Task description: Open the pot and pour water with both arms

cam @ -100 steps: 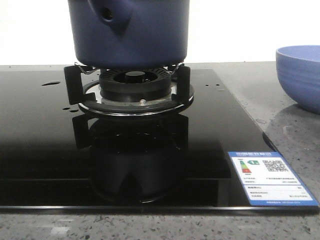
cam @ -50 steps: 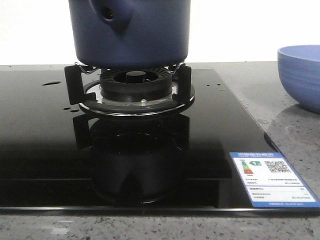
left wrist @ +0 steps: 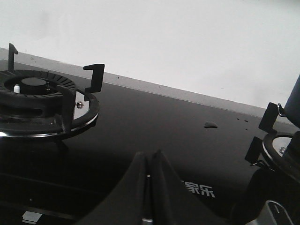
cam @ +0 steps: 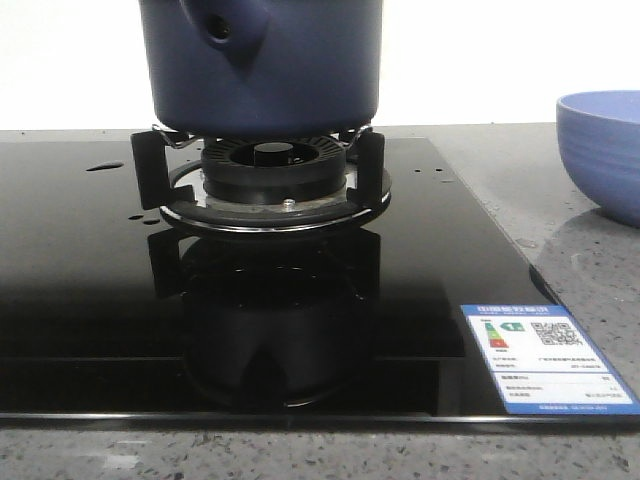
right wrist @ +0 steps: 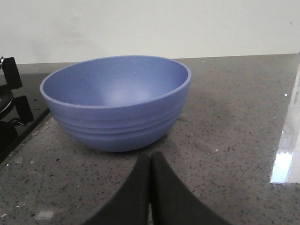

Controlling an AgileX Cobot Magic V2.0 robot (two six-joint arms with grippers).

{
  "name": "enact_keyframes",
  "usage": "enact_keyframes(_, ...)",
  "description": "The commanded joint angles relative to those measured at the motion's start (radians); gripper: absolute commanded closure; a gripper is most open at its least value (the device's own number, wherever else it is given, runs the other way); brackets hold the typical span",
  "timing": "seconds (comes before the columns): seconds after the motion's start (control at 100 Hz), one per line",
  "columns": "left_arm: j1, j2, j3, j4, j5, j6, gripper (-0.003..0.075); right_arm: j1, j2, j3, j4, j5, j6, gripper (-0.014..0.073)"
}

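1. Pot [cam: 262,65] is seated on the burner [cam: 268,165] at 12 o'clock on the black stove [cam: 80,290].
2. Left gripper [left wrist: 149,176] and right gripper [right wrist: 150,180] are seen pressed closed, holding nothing.
3. Water [cam: 102,166] is beaded at 10 o'clock; the bowl [right wrist: 117,101] is placed at 3 o'clock.

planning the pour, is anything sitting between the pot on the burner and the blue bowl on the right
Nothing visible does. The pot sits on the burner stand; between it and the bowl lie only bare black cooktop glass with water droplets, and speckled counter. The pot's top is out of view.
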Motion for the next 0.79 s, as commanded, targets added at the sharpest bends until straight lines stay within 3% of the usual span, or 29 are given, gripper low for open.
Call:
enact_keyframes(0.0, -0.004, -0.027, 0.034, -0.008, -0.072, -0.01, 0.0739, 0.0, -0.038, 0.024, -0.028, -0.035, 0.004, 0.065)
enact_keyframes(0.78, -0.004, -0.027, 0.034, -0.008, -0.072, -0.01, 0.0739, -0.003, -0.035, 0.024, -0.037, 0.003, 0.004, 0.065)
